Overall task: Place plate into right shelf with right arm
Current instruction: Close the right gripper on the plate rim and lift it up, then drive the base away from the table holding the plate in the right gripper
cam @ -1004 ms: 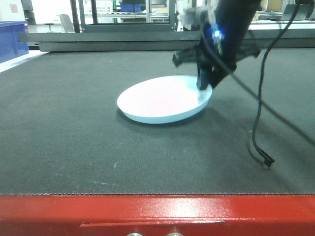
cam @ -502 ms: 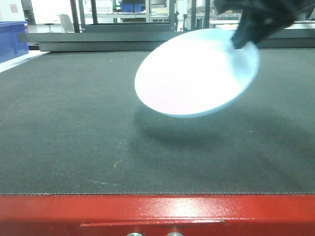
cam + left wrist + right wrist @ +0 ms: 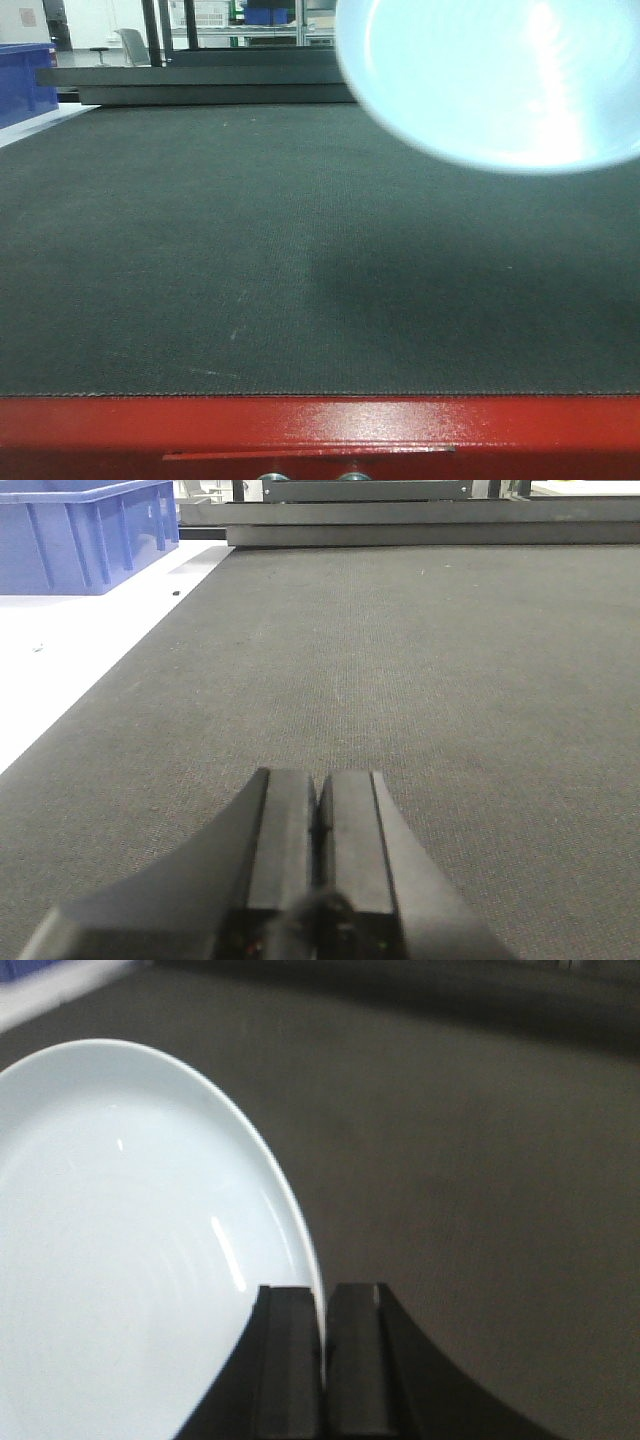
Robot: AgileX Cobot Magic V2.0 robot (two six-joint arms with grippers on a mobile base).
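The right jaws pinch the rim of the pale blue-white plate (image 3: 500, 80), which hangs tilted in the air above the right side of the dark bench (image 3: 200, 280), while the left jaws sit pressed together, empty.

The bench (image 3: 320, 432) has a glossy red front edge, and a dark grey woven mat (image 3: 180, 250) covers its top right up to that edge. A few pale specks and a soft shadow (image 3: 400, 290) mark the mat. A low dark stepped ledge (image 3: 200, 85) runs along the far side. Left of the mat lies a white strip (image 3: 90, 650) carrying a blue bin (image 3: 70, 535).
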